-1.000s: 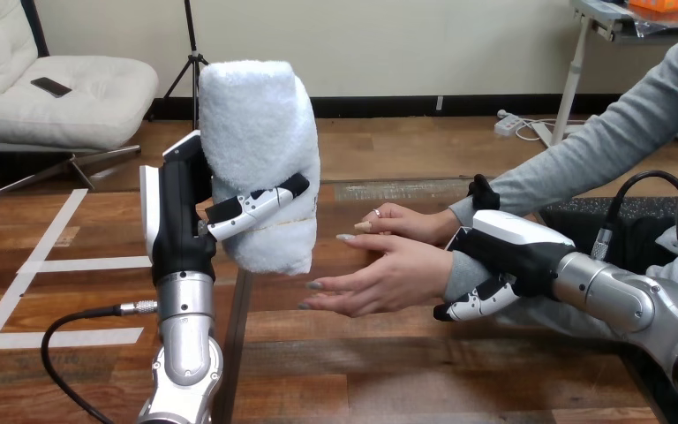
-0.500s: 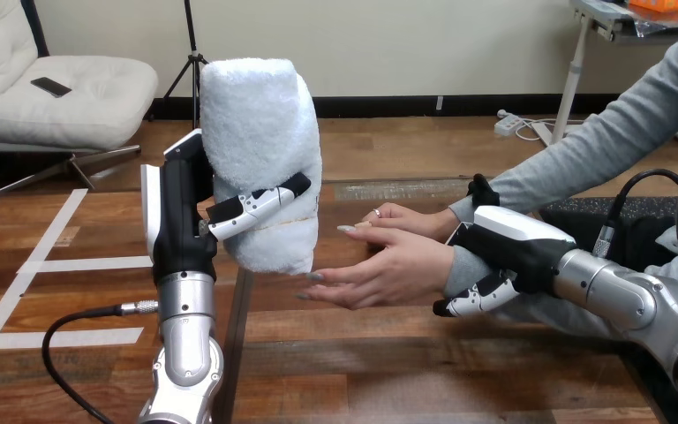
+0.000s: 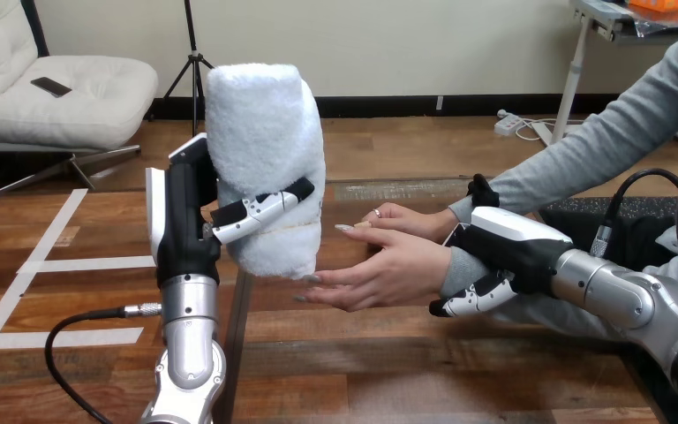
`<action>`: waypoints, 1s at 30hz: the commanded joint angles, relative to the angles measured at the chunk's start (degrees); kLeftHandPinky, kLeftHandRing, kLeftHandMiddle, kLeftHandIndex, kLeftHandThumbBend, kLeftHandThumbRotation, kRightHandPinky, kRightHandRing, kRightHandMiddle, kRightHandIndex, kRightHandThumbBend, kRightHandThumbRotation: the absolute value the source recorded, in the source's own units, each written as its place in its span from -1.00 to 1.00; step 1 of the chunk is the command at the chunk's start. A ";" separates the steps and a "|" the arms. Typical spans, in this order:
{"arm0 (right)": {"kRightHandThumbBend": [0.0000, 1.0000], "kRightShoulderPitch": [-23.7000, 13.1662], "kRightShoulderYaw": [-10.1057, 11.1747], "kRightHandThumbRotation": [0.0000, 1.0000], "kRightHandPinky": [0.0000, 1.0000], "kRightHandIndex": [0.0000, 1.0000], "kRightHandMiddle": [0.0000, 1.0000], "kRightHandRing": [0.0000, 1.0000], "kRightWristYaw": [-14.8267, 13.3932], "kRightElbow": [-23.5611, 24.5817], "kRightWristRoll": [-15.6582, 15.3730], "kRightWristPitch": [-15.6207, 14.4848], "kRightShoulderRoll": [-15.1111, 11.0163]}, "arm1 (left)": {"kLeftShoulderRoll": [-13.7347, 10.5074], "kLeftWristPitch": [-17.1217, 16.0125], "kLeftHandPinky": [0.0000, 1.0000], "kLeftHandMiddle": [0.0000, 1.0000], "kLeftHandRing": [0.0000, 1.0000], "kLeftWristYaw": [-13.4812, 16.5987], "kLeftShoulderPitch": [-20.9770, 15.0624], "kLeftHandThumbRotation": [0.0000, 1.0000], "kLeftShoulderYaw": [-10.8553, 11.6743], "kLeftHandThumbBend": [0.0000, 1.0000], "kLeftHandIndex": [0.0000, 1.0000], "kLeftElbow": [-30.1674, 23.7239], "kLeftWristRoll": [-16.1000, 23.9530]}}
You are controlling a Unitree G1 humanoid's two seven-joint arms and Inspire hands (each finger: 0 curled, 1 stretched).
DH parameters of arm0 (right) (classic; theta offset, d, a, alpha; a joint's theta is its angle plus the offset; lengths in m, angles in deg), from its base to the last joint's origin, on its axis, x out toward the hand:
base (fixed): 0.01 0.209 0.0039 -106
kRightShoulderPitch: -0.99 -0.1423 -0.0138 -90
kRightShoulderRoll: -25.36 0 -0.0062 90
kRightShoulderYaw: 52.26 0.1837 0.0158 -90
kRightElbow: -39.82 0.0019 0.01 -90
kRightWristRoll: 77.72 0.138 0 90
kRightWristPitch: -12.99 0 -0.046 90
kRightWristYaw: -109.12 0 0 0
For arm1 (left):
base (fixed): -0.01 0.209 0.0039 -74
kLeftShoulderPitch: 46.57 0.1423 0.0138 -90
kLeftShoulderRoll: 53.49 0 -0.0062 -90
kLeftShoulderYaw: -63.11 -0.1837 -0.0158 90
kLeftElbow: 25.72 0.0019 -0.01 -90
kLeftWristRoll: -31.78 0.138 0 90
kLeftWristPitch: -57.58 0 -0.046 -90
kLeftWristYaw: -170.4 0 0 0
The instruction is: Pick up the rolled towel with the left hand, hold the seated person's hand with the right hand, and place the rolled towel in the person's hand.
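Above the table, the left hand clasps the upright rolled towel just beside the person's open hand, whose wrist the right hand curls around, so placing now calls for easing the towel rightward into that palm.

Towel: upright in left hand, over table, left.
Person's hand: right of towel, fingertips near its lower end.
Right hand: round person's wrist, farther right.
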 commanded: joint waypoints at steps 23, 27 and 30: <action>0.04 -8.86 1.43 -0.31 -0.66 -0.50 -0.49 -0.59 -0.06 4.08 1.05 -1.77 1.92 | 0.23 -2.27 -0.37 -0.22 -0.31 1.32 -4.74 -1.00 -1.91 0.13 -0.19 -0.68 0.95; 0.04 -9.25 1.35 -0.32 -0.66 -0.49 -0.49 -0.59 0.00 4.11 0.94 -2.10 2.15 | 0.45 -2.23 -0.37 -0.22 -0.31 1.37 -4.73 -1.00 -2.12 0.13 -0.19 -0.60 0.82; 0.05 -9.54 1.20 -0.33 -0.65 -0.48 -0.48 -0.58 -0.03 4.14 0.75 -2.55 2.32 | 0.62 -2.29 -0.37 -0.22 -0.32 1.44 -4.67 -1.00 -2.31 0.13 -0.19 -0.58 0.78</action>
